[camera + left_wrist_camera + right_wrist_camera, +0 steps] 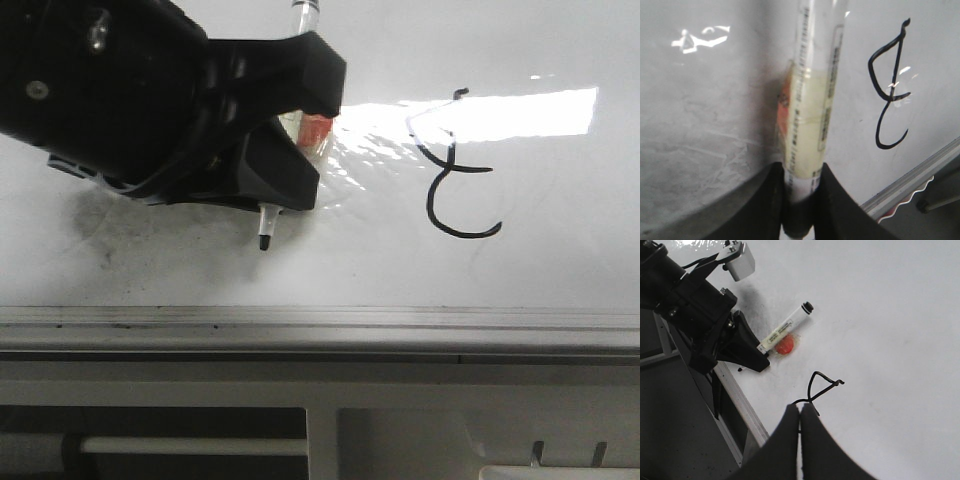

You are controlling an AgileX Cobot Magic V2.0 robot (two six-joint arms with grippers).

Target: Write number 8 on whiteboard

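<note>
The whiteboard (pixel 560 260) fills the front view. The number 8 (pixel 455 170) is a thin black scrawl on it, an angular upper loop over an open hook. It also shows in the left wrist view (pixel 889 85) and the right wrist view (pixel 822 385). My left gripper (pixel 300 135) is shut on a whiteboard marker (pixel 807 110), well left of the scrawl. The marker's black tip (pixel 265 240) points down at the board; I cannot tell whether it touches. My right gripper (pixel 801 407) is shut and empty, over the scrawl's lower part.
A silver edge rail (pixel 320 318) runs along the board's near side, with a beige slotted panel (pixel 420 420) below it. Grey erased smears (pixel 110 225) lie under the left gripper. An orange-red patch (pixel 785 345) shows beside the marker. Bright glare (pixel 520 112) sits behind the scrawl.
</note>
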